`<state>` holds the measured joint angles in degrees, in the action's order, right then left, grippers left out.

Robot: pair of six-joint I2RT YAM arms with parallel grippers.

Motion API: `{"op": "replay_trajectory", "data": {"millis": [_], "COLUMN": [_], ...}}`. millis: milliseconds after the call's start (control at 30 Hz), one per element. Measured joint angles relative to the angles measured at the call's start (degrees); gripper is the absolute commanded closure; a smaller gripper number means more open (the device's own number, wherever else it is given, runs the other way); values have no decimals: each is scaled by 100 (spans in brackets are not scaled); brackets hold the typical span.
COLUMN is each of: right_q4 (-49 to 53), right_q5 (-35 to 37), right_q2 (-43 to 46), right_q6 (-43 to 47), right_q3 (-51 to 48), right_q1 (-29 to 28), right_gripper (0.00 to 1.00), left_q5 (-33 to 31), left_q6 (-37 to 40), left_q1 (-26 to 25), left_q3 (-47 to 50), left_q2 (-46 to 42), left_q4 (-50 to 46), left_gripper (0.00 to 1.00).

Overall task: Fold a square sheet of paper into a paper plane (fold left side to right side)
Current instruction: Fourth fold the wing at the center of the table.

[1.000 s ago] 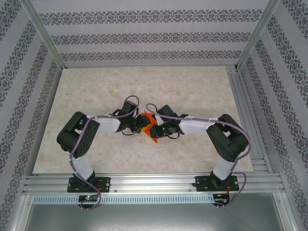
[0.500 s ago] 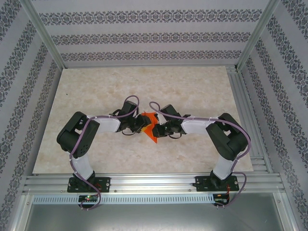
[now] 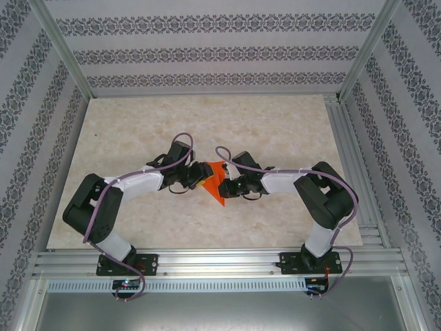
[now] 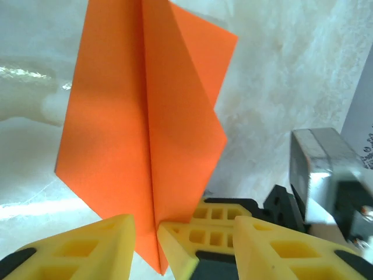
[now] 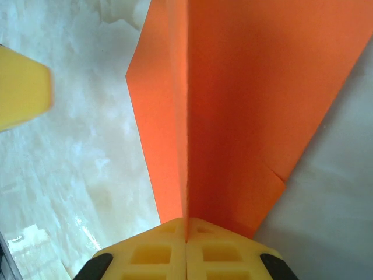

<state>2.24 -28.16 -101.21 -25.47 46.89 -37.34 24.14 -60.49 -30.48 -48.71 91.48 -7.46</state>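
Right fingers, yellow lattice plastic: pressed together, no gap between the pads. They clamp the centre fold of the bright orange folded paper plane at its near end, and the ridge runs straight up from the pinch line.

Right gripper: reaches in from the right side.

Left fingers, the same yellow: standing apart. The plane's lower tip lies in the gap between them. Contact with the paper cannot be told.

Left gripper: faces the right one, tips nearly meeting.

Paper: two sloping panels either side of a sharp crease, with one corner flap jutting right in the left wrist view.

Location: the middle of the pale marbled tabletop, between the two grippers.
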Motion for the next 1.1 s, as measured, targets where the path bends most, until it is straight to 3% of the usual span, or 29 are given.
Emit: {"op": "replay_trajectory", "data": {"millis": [100, 433, 1100], "right_q4": [-61, -105, -118], "right_q5": [-22, -72, -101], "right_q2": [0, 0, -33], "right_q6": [-22, -61, -66], "right_q3": [-35, -61, -68], "right_q1": [2, 37, 39], "right_gripper": [94, 94, 89], "left_q5": [17, 260, 365], "left_q6": [4, -157, -264], "left_q1": [9, -4, -105], "left_q3": [-13, -59, -225], "left_q2": [52, 931, 1305], "left_q4": [20, 470, 872], "left_gripper": [61, 61, 62]}}
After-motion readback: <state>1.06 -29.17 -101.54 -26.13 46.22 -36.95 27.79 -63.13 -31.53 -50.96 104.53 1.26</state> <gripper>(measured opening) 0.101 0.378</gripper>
